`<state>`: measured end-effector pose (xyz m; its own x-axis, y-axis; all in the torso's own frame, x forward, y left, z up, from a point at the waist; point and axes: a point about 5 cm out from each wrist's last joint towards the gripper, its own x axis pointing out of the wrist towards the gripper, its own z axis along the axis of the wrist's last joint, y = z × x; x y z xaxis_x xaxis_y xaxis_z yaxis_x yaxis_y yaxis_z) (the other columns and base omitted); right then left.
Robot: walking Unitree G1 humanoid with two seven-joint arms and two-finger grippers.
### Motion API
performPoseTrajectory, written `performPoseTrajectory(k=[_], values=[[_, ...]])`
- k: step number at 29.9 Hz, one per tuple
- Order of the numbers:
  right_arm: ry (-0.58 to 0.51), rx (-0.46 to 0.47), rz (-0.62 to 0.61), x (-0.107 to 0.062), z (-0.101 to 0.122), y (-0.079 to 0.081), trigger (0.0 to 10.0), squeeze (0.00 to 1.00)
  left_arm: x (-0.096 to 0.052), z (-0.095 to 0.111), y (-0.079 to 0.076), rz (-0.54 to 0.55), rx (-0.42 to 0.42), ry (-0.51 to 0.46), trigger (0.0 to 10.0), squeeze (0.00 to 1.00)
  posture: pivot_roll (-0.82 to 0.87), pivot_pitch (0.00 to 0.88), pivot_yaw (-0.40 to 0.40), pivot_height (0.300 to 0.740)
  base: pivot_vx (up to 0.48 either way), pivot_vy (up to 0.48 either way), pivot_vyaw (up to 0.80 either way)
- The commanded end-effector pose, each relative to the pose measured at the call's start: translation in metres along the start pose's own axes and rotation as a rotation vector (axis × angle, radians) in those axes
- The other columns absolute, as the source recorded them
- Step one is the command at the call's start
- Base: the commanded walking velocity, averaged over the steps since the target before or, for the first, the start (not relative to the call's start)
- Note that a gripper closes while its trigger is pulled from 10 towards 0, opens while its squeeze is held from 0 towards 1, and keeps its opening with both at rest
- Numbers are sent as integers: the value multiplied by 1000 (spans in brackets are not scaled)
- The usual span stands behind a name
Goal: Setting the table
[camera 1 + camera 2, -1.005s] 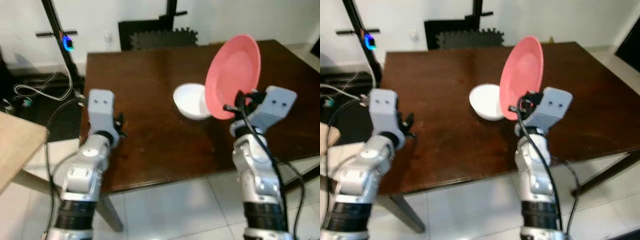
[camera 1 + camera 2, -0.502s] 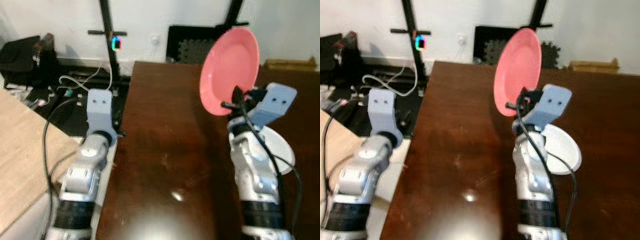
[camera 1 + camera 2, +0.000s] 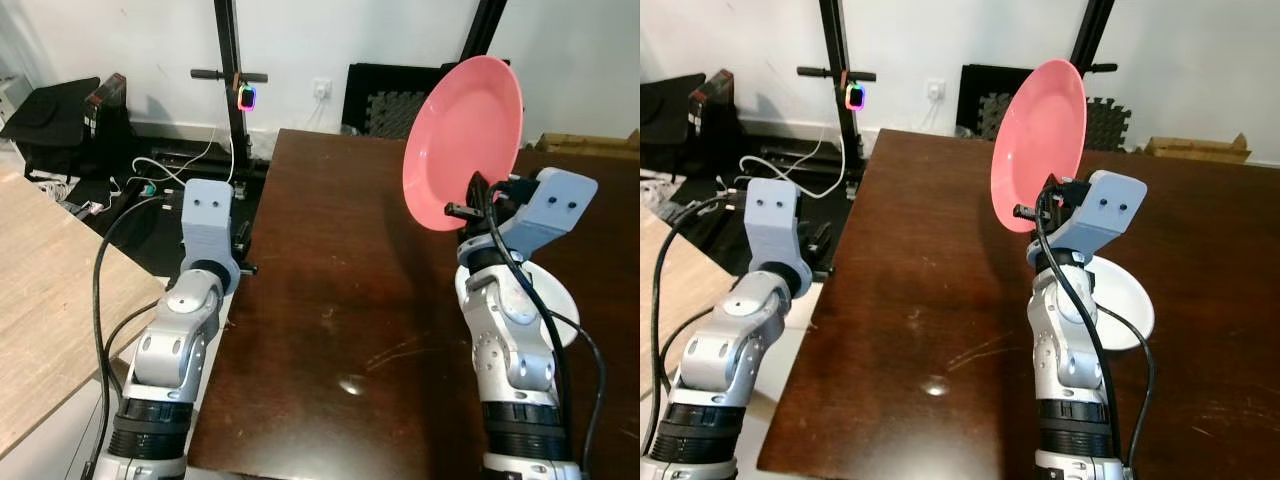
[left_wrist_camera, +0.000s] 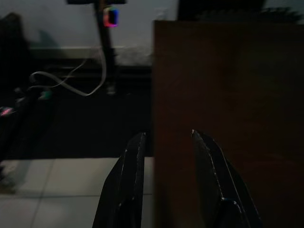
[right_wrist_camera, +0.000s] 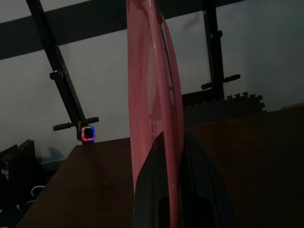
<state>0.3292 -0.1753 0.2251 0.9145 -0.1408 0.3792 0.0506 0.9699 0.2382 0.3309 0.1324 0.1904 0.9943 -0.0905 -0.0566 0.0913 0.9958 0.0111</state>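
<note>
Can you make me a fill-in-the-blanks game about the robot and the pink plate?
1. The right pincer holds the pink plate by its ____.
2. The plate is raised on edge above the ____ wooden table.
3. Next to the right arm, a ____ plate sits on the table.
4. The left pincer is open and holds ____.

Missing words: rim; dark brown; white; nothing

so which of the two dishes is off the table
The pink plate, held on edge in the right claw. The white dish lies flat on the table.
</note>
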Motion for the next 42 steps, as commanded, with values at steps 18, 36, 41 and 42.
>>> performPoseTrajectory(k=[18, 36, 41, 42], values=[[307, 596, 302, -14, -13, 46, 10000, 0, -5, -13, 11, 23, 48, 59, 10000, 0, 45, 85, 40, 740, 0, 0, 0], [758, 963, 235, -55, -78, 39, 10000, 0, -18, -21, 26, 79, 53, 81, 10000, 0, 60, 108, 5, 740, 0, 0, 0], [777, 918, 156, -52, -91, 39, 10000, 702, -17, -18, 23, 67, 56, 78, 10000, 0, 68, 107, 9, 740, 0, 0, 0], [777, 918, 156, -52, -91, 39, 10000, 702, -17, -18, 23, 67, 56, 78, 10000, 0, 68, 107, 9, 740, 0, 0, 0]])
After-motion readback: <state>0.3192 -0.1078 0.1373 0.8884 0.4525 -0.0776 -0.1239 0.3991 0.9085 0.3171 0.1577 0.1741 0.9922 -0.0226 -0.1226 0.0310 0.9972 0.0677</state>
